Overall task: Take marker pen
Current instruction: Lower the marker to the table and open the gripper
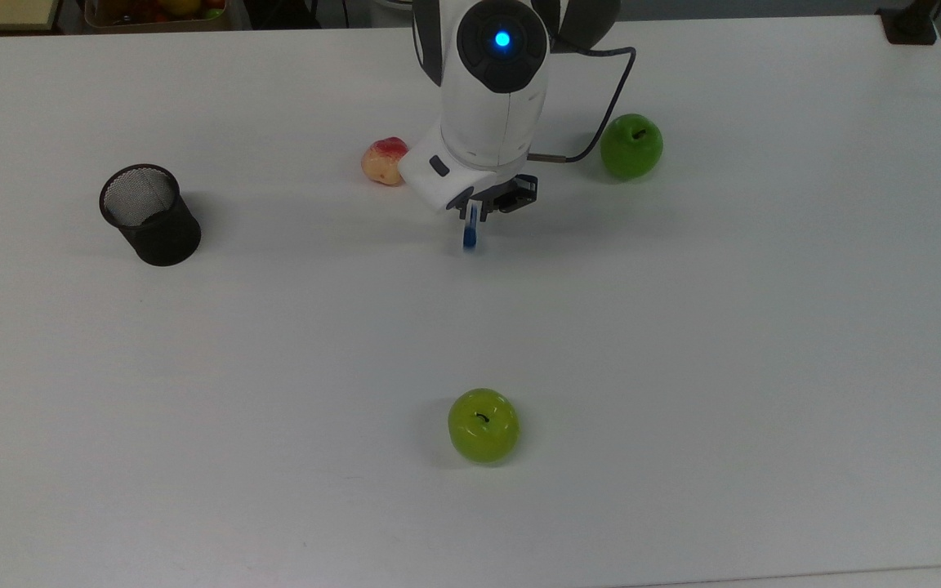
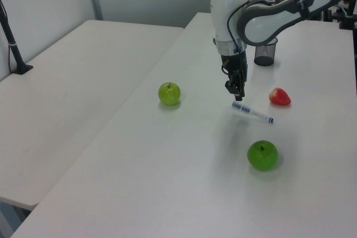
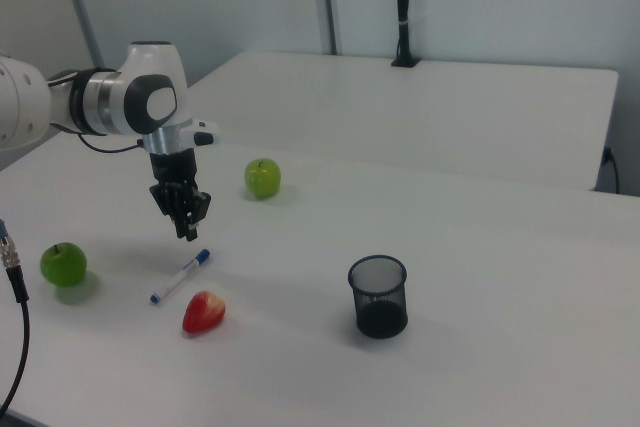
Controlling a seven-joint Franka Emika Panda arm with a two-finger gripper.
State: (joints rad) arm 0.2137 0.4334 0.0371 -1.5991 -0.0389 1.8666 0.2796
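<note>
White tabletop, pen loose just below the gripper.

Marker pen (image 2: 252, 113) is still falling to the table (image 1: 683, 343), out of the grip, just beside the red fruit (image 2: 279, 97) and between it and the nearer green apple (image 2: 262, 155) in the left view. Long axis runs from under the fingertips toward the red fruit's side; blue cap end sits closest to the gripper (image 2: 236, 88). Gripper hangs straight down over that cap end, wrist vertical, arm reaching in from behind. Fingers hold nothing; they stand a little apart and are opening. Likely next: drop and centre on the barrel.
</note>
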